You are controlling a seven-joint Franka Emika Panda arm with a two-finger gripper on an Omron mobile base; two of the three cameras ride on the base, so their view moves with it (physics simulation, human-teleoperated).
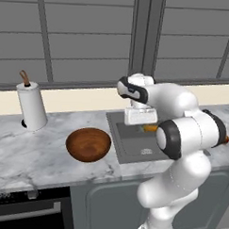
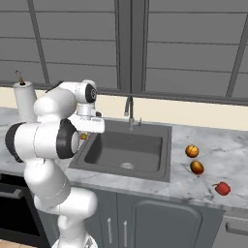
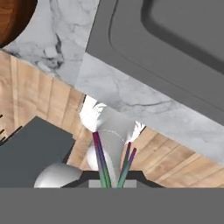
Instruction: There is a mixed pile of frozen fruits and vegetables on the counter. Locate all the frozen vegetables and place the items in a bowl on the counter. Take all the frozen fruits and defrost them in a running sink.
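At the centre of the left base view, the round wooden bowl (image 1: 88,144) is seen on the white, grey-veined marble worktop (image 1: 29,155), its glossy reddish-brown inside bare. Just to its right lies the sink (image 1: 134,143), a dark grey matte rectangular basin, largely covered in that frame by the white arm. An orange sliver, apparently the carrot (image 1: 150,128), is glimpsed over the basin just below the white hand, with the gripper (image 1: 145,125) hidden by the hand; whether the carrot is held, and how far the fingers are parted, cannot be told. In the upper left of that frame a white paper towel roll (image 1: 32,105) stands upright on a brown-topped holder.

The right base view shows the sink's round drain (image 2: 127,165), the curved metal faucet (image 2: 129,111) at its back edge, and, at the right of the frame, two orange-brown balls (image 2: 192,151) with darker patches lying near each other, and a small red roundish piece (image 2: 222,188) lower right of them, all on the worktop.

In the hand view the bowl's rim (image 3: 13,22) is cut off at the upper left, the smooth grey sink rim is crossing the upper right, and pale wooden floor planks (image 3: 39,96) are seen below the worktop edge.
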